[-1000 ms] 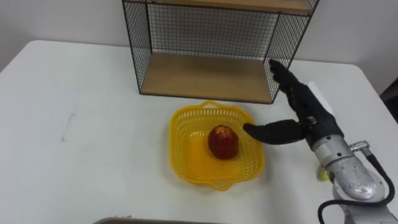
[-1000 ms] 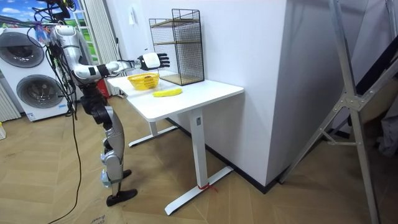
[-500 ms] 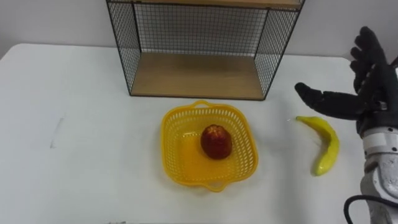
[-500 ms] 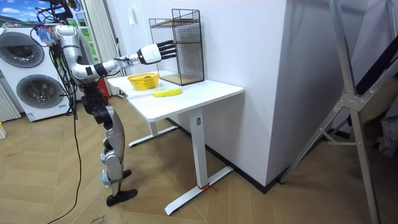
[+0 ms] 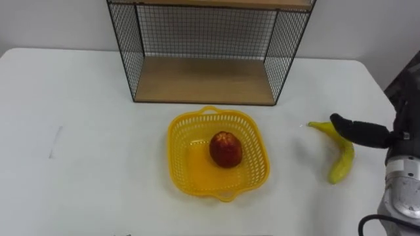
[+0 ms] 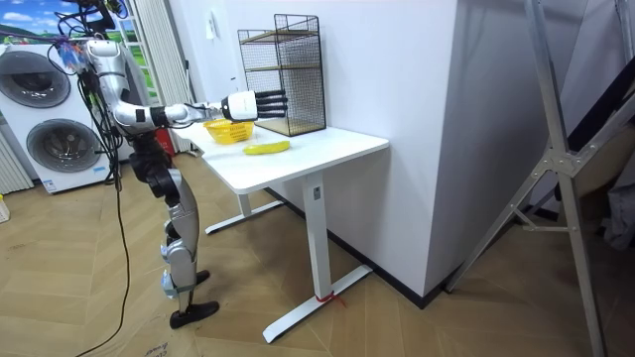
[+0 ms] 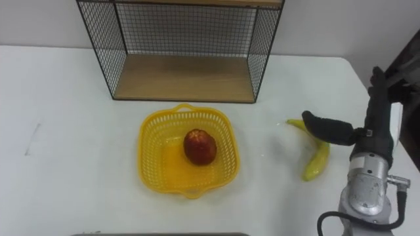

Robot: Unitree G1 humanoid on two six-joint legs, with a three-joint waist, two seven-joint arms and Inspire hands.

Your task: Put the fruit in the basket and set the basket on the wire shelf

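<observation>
A yellow plastic basket (image 5: 190, 177) (image 7: 157, 164) sits in the middle of the white table with a red apple (image 5: 225, 149) (image 7: 199, 146) inside it. A yellow banana (image 5: 341, 156) (image 7: 316, 157) lies on the table to the basket's right. My right hand (image 7: 377, 118) (image 5: 371, 133) hovers open over the banana, thumb stretched out above it and the other fingers straight, not touching it. In the room view my right hand (image 6: 243, 104) reaches out over the table. The black wire shelf (image 5: 203, 78) (image 7: 184, 75) with a wooden floor stands behind the basket, empty.
The white table (image 5: 79, 164) has bare surface on the left and in front. Its right edge runs close past the banana. In the room view I stand at the table's long side, with washing machines (image 6: 45, 109) behind me.
My right hand has moved from beside the basket to the right, risen, then dropped over the banana. The head camera has shifted to the right, and my arm no longer hides the banana.
</observation>
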